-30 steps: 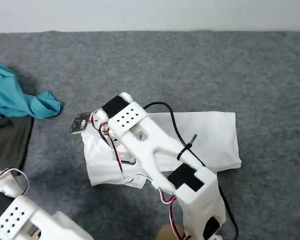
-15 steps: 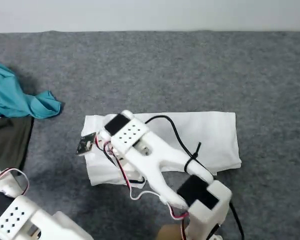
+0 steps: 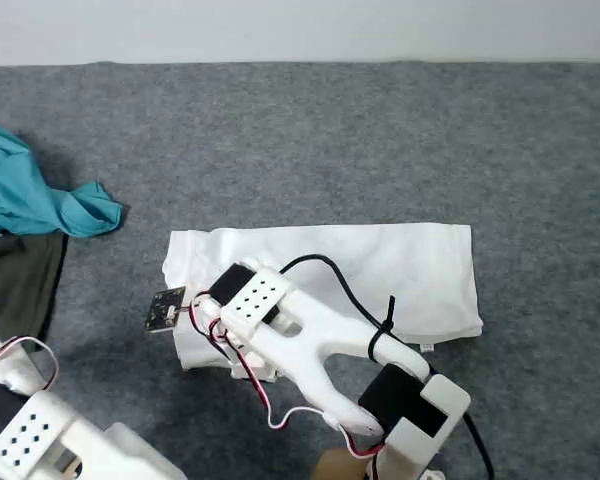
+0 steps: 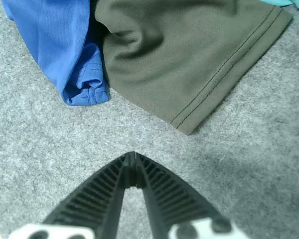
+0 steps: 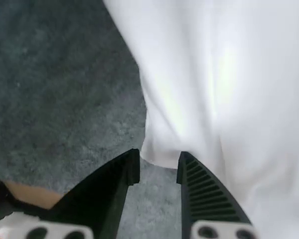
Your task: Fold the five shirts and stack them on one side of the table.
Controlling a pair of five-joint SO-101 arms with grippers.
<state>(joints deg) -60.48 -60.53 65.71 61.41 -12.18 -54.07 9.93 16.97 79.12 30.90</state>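
Note:
A white shirt (image 3: pixel 380 270) lies folded into a wide rectangle in the middle of the grey table. My right arm (image 3: pixel 280 315) reaches over it to its front-left corner. In the right wrist view my right gripper (image 5: pixel 159 165) is open, low over the table, with the edge of the white shirt (image 5: pixel 224 74) hanging between its fingertips. My left gripper (image 4: pixel 134 158) is shut and empty above bare carpet, a short way from an olive shirt (image 4: pixel 179 59) and a blue shirt (image 4: pixel 55 45). In the high view my left arm (image 3: pixel 30 440) sits at the front-left corner.
A crumpled teal shirt (image 3: pixel 30 195) lies at the left edge, with the olive shirt (image 3: pixel 15 280) just in front of it. The grey carpet (image 3: pixel 380 130) stretches open behind and to the right of the white shirt.
My right arm has drawn back from the white shirt's back-left corner to its front-left corner, uncovering the shirt's left part. The left arm has not moved.

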